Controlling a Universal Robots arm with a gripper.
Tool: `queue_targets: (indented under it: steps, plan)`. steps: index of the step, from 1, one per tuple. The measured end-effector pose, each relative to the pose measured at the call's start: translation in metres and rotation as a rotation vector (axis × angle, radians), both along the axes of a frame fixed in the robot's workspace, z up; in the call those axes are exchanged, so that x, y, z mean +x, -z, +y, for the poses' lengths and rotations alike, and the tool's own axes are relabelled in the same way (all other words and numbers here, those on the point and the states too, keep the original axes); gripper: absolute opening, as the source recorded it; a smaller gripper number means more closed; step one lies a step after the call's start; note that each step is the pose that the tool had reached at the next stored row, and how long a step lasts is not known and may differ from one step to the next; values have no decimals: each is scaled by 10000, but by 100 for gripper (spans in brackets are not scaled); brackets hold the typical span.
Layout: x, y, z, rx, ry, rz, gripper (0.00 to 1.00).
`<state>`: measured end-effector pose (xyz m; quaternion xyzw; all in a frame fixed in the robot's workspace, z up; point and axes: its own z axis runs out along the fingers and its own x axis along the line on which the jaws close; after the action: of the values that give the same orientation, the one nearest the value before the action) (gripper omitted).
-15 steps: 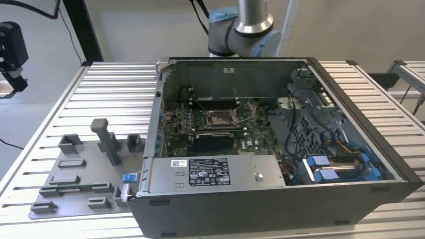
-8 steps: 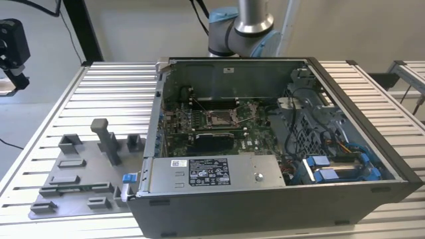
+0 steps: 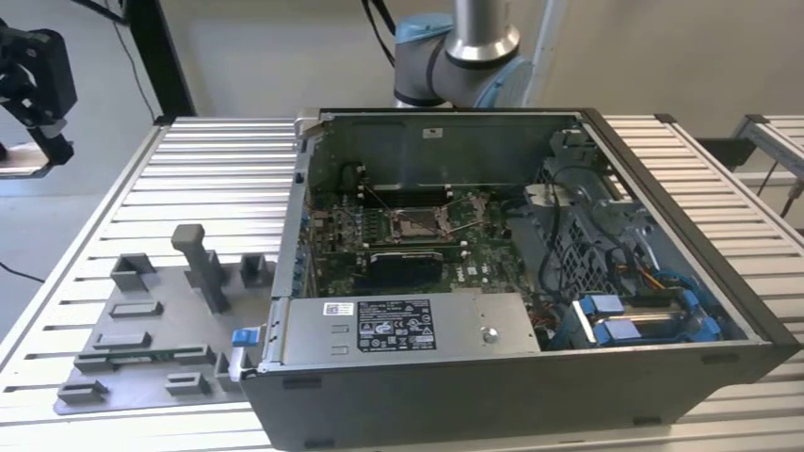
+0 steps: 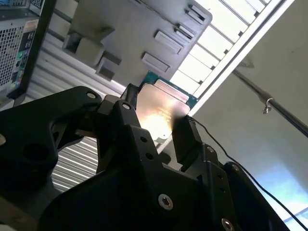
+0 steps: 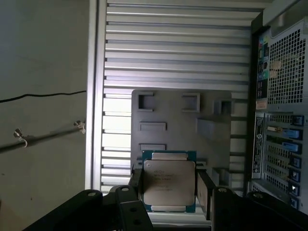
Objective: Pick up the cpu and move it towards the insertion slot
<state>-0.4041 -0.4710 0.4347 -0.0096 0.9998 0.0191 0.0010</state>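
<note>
Cpu (image 5: 169,182) sits pinched between the two black fingers (image 5: 204,190) of the gripper (image 5: 171,192), which press on opposite edges of the chip, its silvery lid turned toward the wrist cameras and a rim of green board showing around it. In both wrist views it hangs above the grey tray (image 5: 178,115), seemingly lifted clear of the tray's blocks and pockets (the second wrist view shows bright glare on the lid (image 4: 159,113)). The insertion slot (image 3: 415,223) lies well apart from the grey tray (image 3: 151,330), inside the open computer case (image 3: 503,395) that stands just beside it. As I judge it, the carry calls for a firm, even hold, keeping the chip level and high enough over the case wall beside the tray, with no knock that could twist it in the grip
</note>
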Motion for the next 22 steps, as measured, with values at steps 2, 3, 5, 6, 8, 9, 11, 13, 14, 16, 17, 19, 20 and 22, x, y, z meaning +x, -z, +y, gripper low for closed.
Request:
queue_targets:
  steps: [2,3,5,6,8,9,11,13,14,16,17,19,20,22]
  plan:
    - [39,-11,0,-1,0,1,0]
    - [59,-16,0,0,-1,1,0]
    - [100,-27,0,-1,0,1,0]
    - [121,-32,0,0,0,0,0]
    - [162,-43,0,-1,0,1,0]
    - [184,-48,0,-1,0,1,0]
    - [229,-58,0,0,-1,0,0]
    - [274,-69,0,0,0,0,0]
    - [298,-75,0,-1,0,1,0]
    - [347,-86,0,-1,0,1,0]
    - [371,-91,0,-1,0,1,0]
    - [420,-102,0,-1,0,1,0]
    - [447,-107,0,-1,0,0,0]
    - [503,-117,0,0,0,1,0]
